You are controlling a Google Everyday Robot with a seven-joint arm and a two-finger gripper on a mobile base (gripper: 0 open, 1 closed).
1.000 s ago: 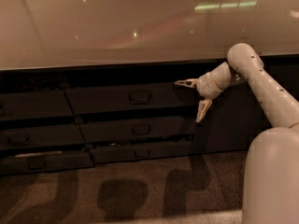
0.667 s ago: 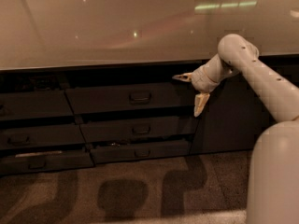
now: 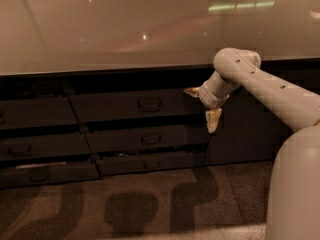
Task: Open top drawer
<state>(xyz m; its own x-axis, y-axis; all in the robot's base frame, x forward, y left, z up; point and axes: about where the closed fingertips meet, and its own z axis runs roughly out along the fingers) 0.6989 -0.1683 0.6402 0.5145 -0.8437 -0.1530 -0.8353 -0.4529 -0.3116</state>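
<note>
I read gripper (image 3: 202, 105) fingers spread wide; sits at right end of top drawer (image 3: 110, 106) front; well right of its pull handle (image 3: 149, 103); just under worktop (image 3: 125, 34) edge

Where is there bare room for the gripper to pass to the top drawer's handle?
Bare front of the top drawer between its handle and the gripper, which hangs open at the drawer's right end. The countertop above shows only light reflections. Crowded: that right end, where the arm comes in.
</note>
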